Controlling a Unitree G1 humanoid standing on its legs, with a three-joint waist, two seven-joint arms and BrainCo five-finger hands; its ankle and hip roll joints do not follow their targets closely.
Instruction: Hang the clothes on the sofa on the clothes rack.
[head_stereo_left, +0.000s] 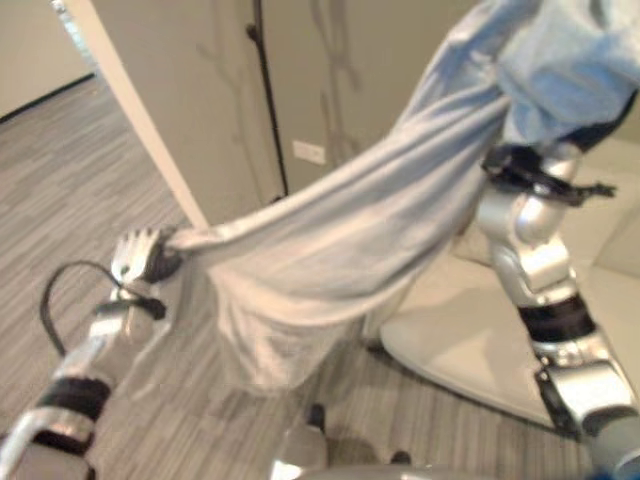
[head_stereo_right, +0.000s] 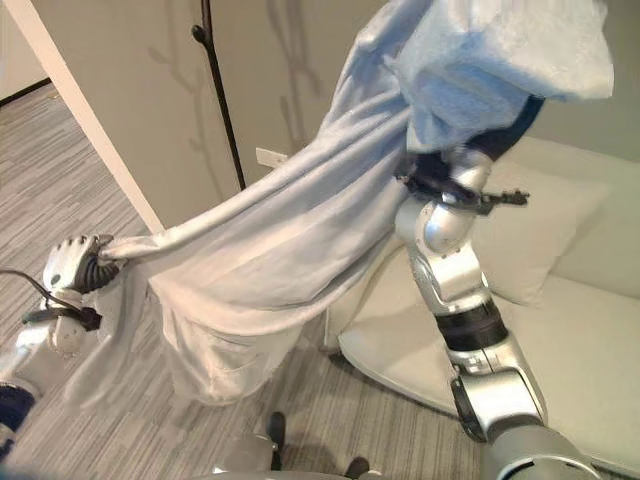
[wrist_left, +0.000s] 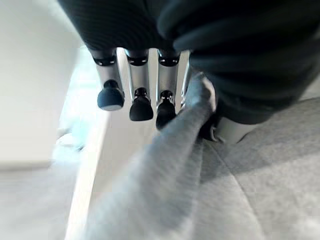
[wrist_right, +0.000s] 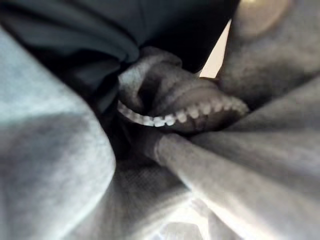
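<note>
Stretching between both arms, a pale blue-grey garment (head_stereo_left: 350, 250) hangs in the air above the grey carpeted floor (head_stereo_left: 60, 180), clear of the sofa. Left hand (head_stereo_left: 140, 255) low at the near left, fingers curled round one bunched end of the cloth; in the left wrist view the fabric runs in a tight roll between the thumb and the dark fingertips (wrist_left: 141, 107). From that grip the garment rises to the upper right and drapes in a heap over the raised right arm. Right hand buried under the cloth there, so whether it is wide, narrow or clamped cannot be told; the right wrist view shows folds of the fabric and a white zipper (wrist_right: 175, 117) close up. A loose fold sags down at the middle, not touching the floor. White sofa (head_stereo_right: 590, 330) at the right, behind the right arm. Thin black rack pole (head_stereo_right: 222, 100) stands far, against the beige wall (head_stereo_left: 200, 70).
</note>
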